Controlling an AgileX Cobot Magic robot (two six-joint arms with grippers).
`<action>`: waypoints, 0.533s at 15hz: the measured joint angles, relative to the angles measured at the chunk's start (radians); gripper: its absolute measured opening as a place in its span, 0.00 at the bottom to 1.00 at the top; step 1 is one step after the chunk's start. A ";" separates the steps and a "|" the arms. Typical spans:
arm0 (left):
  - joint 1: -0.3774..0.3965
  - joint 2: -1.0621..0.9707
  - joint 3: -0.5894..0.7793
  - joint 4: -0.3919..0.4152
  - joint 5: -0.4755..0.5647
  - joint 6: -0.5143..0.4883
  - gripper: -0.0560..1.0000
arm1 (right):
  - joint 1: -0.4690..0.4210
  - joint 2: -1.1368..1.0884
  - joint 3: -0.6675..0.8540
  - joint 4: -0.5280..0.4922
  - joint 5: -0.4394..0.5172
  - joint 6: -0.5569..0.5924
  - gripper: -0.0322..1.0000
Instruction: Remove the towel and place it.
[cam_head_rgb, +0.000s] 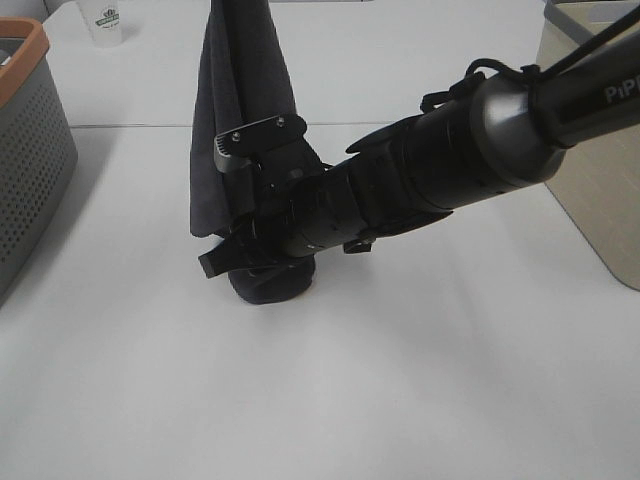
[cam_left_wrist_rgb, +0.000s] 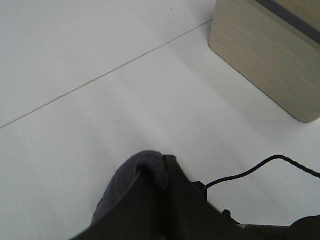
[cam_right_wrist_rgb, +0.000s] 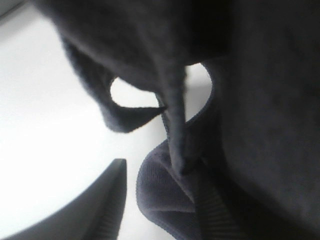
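Towel (cam_head_rgb: 214, 165) upright, long axis vertical

The left tool (cam_left_wrist_rgb: 162, 175) pinches a dark towel (cam_left_wrist_rgb: 131, 180) fold above the white table (cam_left_wrist_rgb: 100, 125), near a beige bin (cam_left_wrist_rgb: 270, 55).

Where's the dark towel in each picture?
Exterior high: the towel hangs down from the top, left of the middle, with its end bunched on the white table.
Left wrist: a small grey hump close to the camera, with the beige box beyond it.
Right wrist: it fills most of the picture.
Shared landmark: the white table.
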 joint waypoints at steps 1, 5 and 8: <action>0.000 0.000 0.000 0.000 0.002 0.000 0.05 | 0.000 0.000 0.000 0.000 0.000 0.000 0.46; 0.000 0.000 0.000 -0.008 0.002 0.000 0.05 | 0.000 0.000 -0.007 0.000 0.000 0.000 0.45; 0.000 0.000 0.000 -0.011 0.002 -0.016 0.05 | 0.000 0.010 -0.044 0.000 -0.001 0.000 0.43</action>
